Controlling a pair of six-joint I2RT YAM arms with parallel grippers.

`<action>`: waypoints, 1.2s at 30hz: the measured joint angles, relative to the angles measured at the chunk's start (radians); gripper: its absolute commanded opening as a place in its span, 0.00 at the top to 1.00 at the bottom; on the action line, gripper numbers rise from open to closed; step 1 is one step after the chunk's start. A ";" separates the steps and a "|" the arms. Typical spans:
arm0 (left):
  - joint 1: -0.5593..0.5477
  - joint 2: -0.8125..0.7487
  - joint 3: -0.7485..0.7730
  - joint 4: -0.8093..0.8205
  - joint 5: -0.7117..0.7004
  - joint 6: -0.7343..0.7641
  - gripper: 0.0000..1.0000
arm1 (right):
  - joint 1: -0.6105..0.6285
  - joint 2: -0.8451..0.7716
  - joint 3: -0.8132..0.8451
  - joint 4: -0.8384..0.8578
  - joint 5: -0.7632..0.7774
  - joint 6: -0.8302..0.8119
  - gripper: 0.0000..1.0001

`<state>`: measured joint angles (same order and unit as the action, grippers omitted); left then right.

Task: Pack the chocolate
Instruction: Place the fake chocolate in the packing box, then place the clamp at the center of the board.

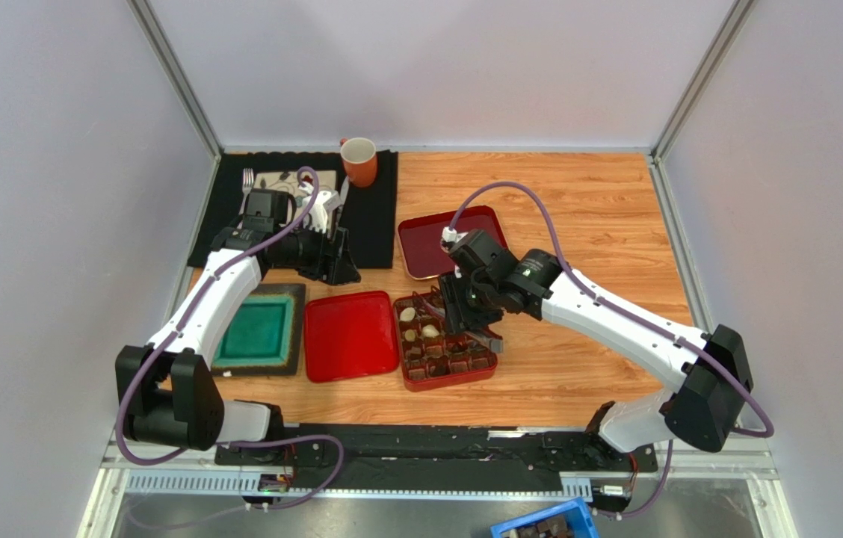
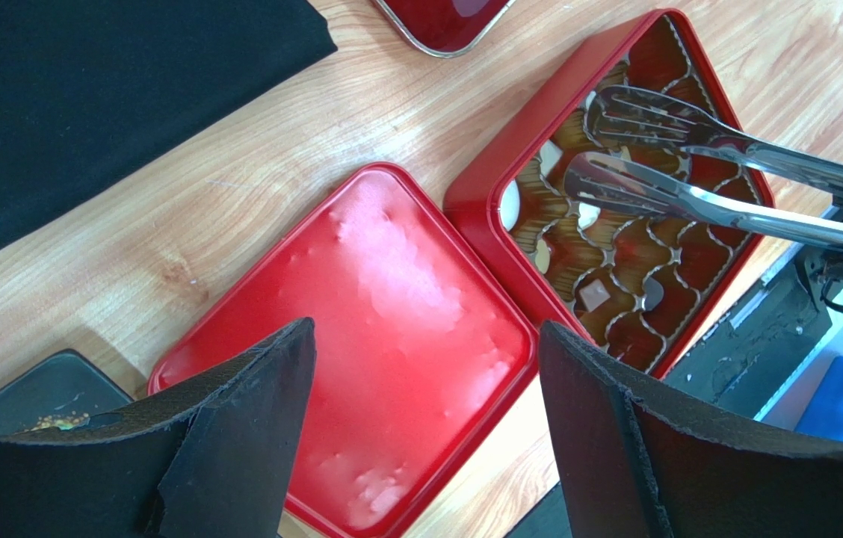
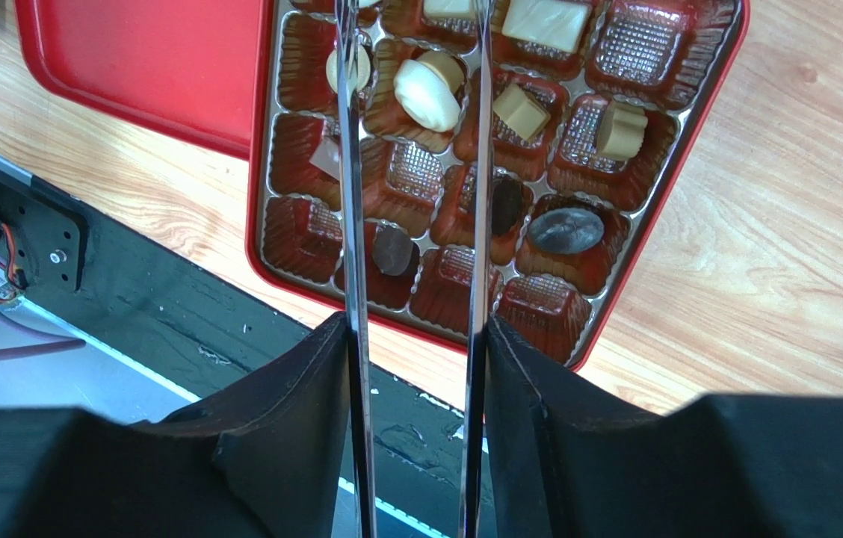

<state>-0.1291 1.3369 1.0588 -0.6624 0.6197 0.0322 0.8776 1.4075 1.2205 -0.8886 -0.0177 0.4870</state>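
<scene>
1. The chocolate point(image 3: 520, 110) already lies in the red gridded box point(image 2: 493, 163), near the front of the table under the right arm. There are cream and dark pieces, most in their own cups, and several cups are empty.
2. The right gripper point(image 3: 415, 336) is clenched on a pair of metal tongs point(image 3: 350, 202), one blade against each finger, and holds them above the box. The blades stand apart.
3. A round white piece point(image 3: 428, 92) sits between the two blades, tilted in its cup. I cannot tell whether the blades touch it. To me it looks like a piece that is being set down or adjusted.
4. To do this step well, I think the tongs should rise straight up, without any slide to the side. Then no blade drags the white piece or pushes the cream square beside it out of its cup.
5. The white piece leans on the wall of its cup. A soft press from above with the tips closed may seat it flat. Too much force could mark the chocolate or bend the thin liner.
6. The left gripper point(image 2: 426, 336) is released, its fingers wide with nothing between them. It hangs at the edge of the black mat point(image 1: 376, 213), well apart from the box.
7. The flat red lid point(image 2: 392, 269) lies just beside the box, on its left. If no more pieces are to come, I judge the lid is needed next.
</scene>
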 measured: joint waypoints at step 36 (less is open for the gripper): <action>0.001 -0.003 0.000 -0.010 0.000 0.020 0.19 | -0.510 -0.098 -0.262 -0.056 0.286 -0.008 0.46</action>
<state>-0.1280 1.3342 1.0588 -0.6727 0.6201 0.0521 0.3676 1.3094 0.9581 -0.9447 0.2680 0.4789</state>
